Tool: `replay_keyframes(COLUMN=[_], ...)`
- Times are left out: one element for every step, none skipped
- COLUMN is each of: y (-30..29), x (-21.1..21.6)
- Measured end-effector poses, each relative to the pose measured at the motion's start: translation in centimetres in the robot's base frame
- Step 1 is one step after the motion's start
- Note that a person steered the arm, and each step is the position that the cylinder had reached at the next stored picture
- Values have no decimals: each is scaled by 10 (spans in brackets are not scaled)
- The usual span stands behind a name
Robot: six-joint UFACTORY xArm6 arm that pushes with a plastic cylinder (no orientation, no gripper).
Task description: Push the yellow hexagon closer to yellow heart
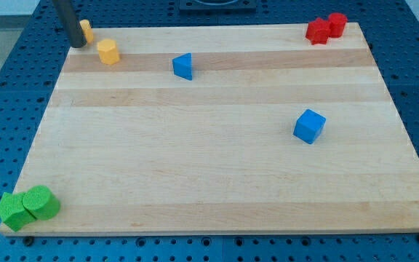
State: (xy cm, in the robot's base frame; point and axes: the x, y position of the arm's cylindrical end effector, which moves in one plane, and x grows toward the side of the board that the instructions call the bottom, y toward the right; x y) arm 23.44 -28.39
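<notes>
The yellow hexagon (108, 52) sits near the view's top left of the wooden board (224, 167). The yellow heart (86, 30) lies at the board's top left corner, partly hidden behind the rod. My tip (77, 44) rests just left of and below the heart, and left of the hexagon with a small gap. The hexagon and heart are close but apart.
A blue triangle (183, 66) lies right of the hexagon. A blue cube (309, 126) sits at the right middle. Two red blocks (325, 28) are at the top right corner. Two green blocks (26, 207) are at the bottom left corner.
</notes>
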Motion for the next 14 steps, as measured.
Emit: replay_keyframes(y=[-2,-5,-5,3,26,55,78,84,84,84,84,80,68,55], x=[10,41,63,86,88,88,83,75,66,57,43,35,35,33])
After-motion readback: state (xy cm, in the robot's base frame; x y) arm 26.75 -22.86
